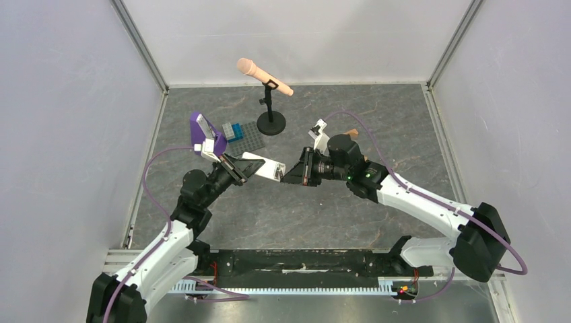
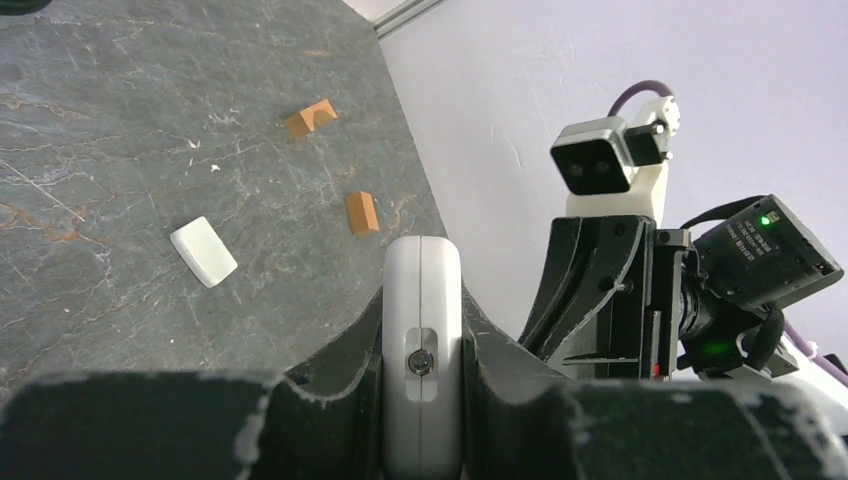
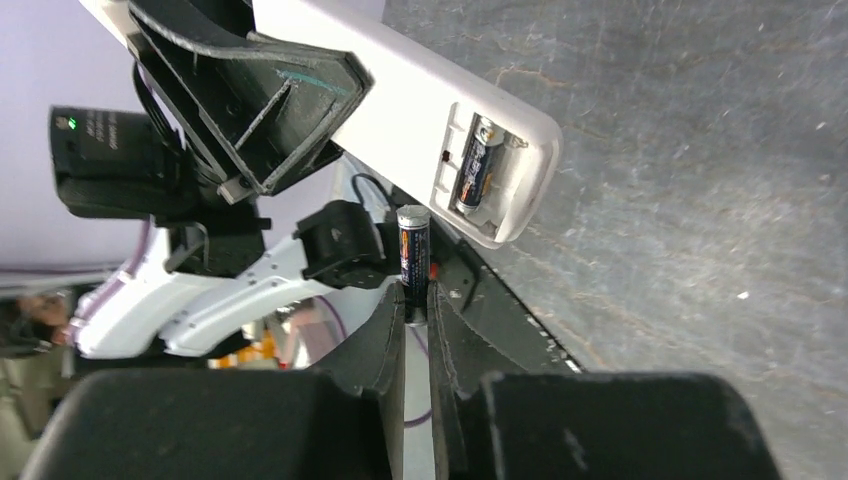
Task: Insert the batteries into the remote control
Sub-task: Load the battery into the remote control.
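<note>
Right gripper (image 3: 417,305) pinched on dark cylindrical battery (image 3: 413,250), held upright. Smooth white remote control (image 3: 400,95) clamped by left gripper (image 2: 422,325). Second battery (image 3: 477,165) seated in open compartment (image 3: 497,200), 1 o'clock of the held one.

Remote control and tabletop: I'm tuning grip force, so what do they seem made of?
The remote control looks like smooth, faintly glossy white plastic, judging by its moulded rounded edges. The tabletop looks like matte grey stone or stone-print laminate, veined; which, I cannot tell.

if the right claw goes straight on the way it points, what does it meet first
Likely the remote, close to its open slot, and the battery it holds would touch first. Depth is unclear.
</note>
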Motion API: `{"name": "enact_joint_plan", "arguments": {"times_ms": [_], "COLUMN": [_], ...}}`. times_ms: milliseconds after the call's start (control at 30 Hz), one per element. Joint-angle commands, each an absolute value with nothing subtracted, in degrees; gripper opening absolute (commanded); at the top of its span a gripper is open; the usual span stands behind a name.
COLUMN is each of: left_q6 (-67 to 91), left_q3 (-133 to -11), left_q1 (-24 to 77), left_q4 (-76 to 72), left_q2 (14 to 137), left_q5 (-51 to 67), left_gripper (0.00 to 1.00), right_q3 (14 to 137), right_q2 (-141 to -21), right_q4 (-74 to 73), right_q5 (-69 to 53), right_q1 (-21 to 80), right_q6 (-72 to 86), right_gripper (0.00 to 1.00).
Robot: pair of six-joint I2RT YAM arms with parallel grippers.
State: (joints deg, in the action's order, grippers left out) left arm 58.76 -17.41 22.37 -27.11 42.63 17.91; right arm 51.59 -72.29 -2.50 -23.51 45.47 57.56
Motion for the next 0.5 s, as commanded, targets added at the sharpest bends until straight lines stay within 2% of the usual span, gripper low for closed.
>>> {"name": "enact_joint_plan", "arguments": {"times_ms": [0, 467], "left_q6": [60.54, 61.94], "left_q3": [-18.02, -16.98], "left_q1": [22.41, 22.45], "left_q4": [-30.55, -32.41], "left_q2": [42.01, 42.33], "left_q5": [15.98, 16.96], "left_gripper": [0.02, 0.02], "right_q3": [50.74, 49.12], "right_q2": [-71.59, -72.33], "right_q4": [-1.70, -0.44], "right_q5": [-21.63, -16.96], "right_q1": [45.53, 45.79], "right_q6": [68.87, 74.70], "right_gripper": [0.08, 0.09]}}
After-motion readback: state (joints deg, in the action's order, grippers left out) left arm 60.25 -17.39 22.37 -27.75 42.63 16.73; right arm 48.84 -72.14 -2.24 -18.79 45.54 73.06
